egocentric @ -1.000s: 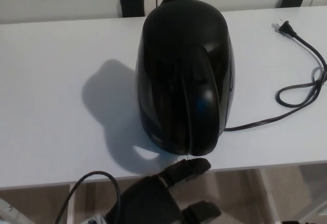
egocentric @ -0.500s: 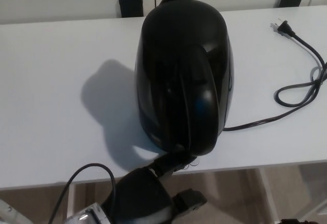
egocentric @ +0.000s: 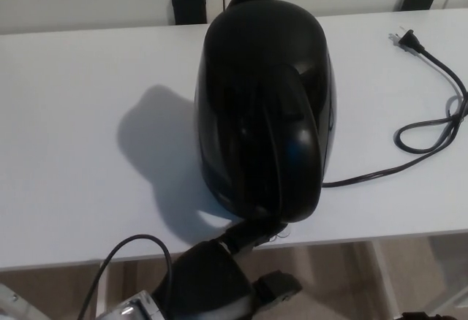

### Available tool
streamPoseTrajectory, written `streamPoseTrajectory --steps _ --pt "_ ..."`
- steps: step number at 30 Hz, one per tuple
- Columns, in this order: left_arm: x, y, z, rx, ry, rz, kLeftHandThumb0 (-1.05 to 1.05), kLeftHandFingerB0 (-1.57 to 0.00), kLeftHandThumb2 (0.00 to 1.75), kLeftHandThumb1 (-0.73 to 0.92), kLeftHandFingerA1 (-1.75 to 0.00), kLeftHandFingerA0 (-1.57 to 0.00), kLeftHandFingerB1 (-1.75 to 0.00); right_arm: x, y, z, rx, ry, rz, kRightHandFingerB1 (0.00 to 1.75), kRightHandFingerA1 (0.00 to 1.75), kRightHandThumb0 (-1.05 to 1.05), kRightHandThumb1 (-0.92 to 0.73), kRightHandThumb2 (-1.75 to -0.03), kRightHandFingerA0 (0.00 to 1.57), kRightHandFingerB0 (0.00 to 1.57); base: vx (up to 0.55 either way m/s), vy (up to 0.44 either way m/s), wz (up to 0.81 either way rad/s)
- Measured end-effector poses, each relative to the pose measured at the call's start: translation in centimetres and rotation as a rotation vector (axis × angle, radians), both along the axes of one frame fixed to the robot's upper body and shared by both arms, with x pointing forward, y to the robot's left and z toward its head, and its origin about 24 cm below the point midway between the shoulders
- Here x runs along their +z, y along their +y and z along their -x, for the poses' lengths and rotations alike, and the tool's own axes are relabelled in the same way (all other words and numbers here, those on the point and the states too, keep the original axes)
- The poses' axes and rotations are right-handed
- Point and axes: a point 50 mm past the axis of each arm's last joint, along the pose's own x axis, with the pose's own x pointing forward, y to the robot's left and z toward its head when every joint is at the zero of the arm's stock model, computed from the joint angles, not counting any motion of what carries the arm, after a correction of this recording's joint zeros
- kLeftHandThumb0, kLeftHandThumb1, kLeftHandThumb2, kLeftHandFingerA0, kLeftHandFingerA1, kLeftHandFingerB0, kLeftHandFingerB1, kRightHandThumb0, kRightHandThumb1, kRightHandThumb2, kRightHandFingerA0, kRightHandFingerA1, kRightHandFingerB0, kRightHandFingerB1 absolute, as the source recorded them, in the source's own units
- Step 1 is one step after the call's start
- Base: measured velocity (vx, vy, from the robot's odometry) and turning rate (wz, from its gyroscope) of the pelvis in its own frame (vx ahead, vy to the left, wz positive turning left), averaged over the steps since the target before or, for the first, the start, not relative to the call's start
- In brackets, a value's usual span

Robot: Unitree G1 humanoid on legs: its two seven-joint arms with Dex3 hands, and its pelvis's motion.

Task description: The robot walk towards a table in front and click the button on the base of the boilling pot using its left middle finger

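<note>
Boiling pot (egocentric: 263, 108): standing near the front edge of the white desk (egocentric: 73, 152). Left robot hand (egocentric: 219, 276): gripping nothing, one finger (egocentric: 252, 231) reaching under the pot's base. Risk: excess push could shove the pot backward; button hidden.

The boiling pot (egocentric: 265, 108) fills the centre of the frame, and its bulging body hides its own base and the button there. At the lower centre, one finger (egocentric: 252, 232) of the left hand (egocentric: 219, 276) reaches in under the pot's near edge, its tip out of sight, so contact cannot be judged. The hand's lower part is cut off by the bottom edge. The power cord (egocentric: 431, 126) runs behind the pot's right side.
</note>
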Motion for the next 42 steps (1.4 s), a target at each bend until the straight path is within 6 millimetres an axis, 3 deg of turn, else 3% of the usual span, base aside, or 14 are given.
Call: streamPoseTrajectory --steps 13,20,24,27,30,32,37,38,39,42 --pt "0.0 0.1 0.8 -0.011 -0.006 -0.001 -0.74 -0.28 0.67 0.89 -0.31 -0.30 -0.29 0.0 0.0 0.0 0.002 0.003 0.004 0.40 0.45 -0.31 -0.57 -0.57 0.65 0.50 0.00 0.000 0.00" --pt "1.4 -0.1 2.9 -0.057 -0.001 0.017 -0.74 -0.25 0.68 0.89 -0.30 -0.25 -0.28 -0.1 0.0 0.0 0.002 0.015 0.008 0.41 0.46 -0.38 -0.60 -0.57 0.69 0.55 0.00 0.000 0.00" --pt "1.8 0.1 4.2 -0.072 0.020 0.021 -0.73 -0.28 0.67 0.87 -0.32 -0.30 -0.30 -0.4 -0.2 0.2 -0.001 0.032 0.010 0.40 0.44 -0.31 -0.57 -0.56 0.61 0.51 0.00 0.000 0.00" --pt "0.5 1.2 5.7 -0.055 0.097 -0.003 -0.74 -0.30 0.67 0.88 -0.31 -0.30 -0.30 -0.5 -0.3 0.3 -0.009 0.037 0.008 0.39 0.43 -0.32 -0.57 -0.57 0.64 0.51 0.00 0.000 0.00" --pt "-2.2 3.1 6.4 0.007 0.209 -0.059 -0.74 -0.23 0.66 0.88 -0.30 -0.25 -0.29 -0.5 -0.2 0.4 -0.005 0.038 0.009 0.39 0.44 -0.31 -0.57 -0.57 0.65 0.49 0.00 0.000 0.00" --pt "-3.5 4.1 6.5 0.052 0.272 -0.089 -0.74 -0.21 0.68 0.89 -0.29 -0.22 -0.28 -0.6 -0.2 0.4 -0.003 0.040 0.009 0.39 0.44 -0.29 -0.56 -0.57 0.65 0.49 0.00 0.000 0.00" --pt "-6.8 7.1 6.0 0.193 0.399 -0.176 -0.78 -0.20 0.71 0.92 -0.35 -0.32 -0.28 -0.6 -0.1 0.4 -0.009 0.038 0.005 0.41 0.47 -0.26 -0.55 -0.56 0.72 0.51 0.00 0.000 0.00" --pt "-7.2 7.5 5.8 0.217 0.414 -0.187 -0.78 -0.15 1.05 0.76 -0.47 -0.25 -0.41 -0.6 -0.1 0.4 -0.011 0.036 0.004 0.40 0.46 -0.26 -0.55 -0.56 0.69 0.50 0.00 0.000 0.00" --pt "-7.7 8.1 5.6 0.245 0.432 -0.198 -0.75 -0.22 0.70 0.92 -0.33 -0.35 -0.28 -0.7 0.0 0.4 -0.014 0.034 0.003 0.40 0.46 -0.27 -0.56 -0.56 0.67 0.50 0.00 0.000 0.00" --pt "-8.9 9.7 5.0 0.328 0.474 -0.230 -0.71 -0.25 0.70 0.92 -0.34 -0.35 -0.30 -0.7 0.0 0.4 -0.020 0.028 0.000 0.40 0.45 -0.28 -0.56 -0.57 0.66 0.48 0.00 0.000 0.00"
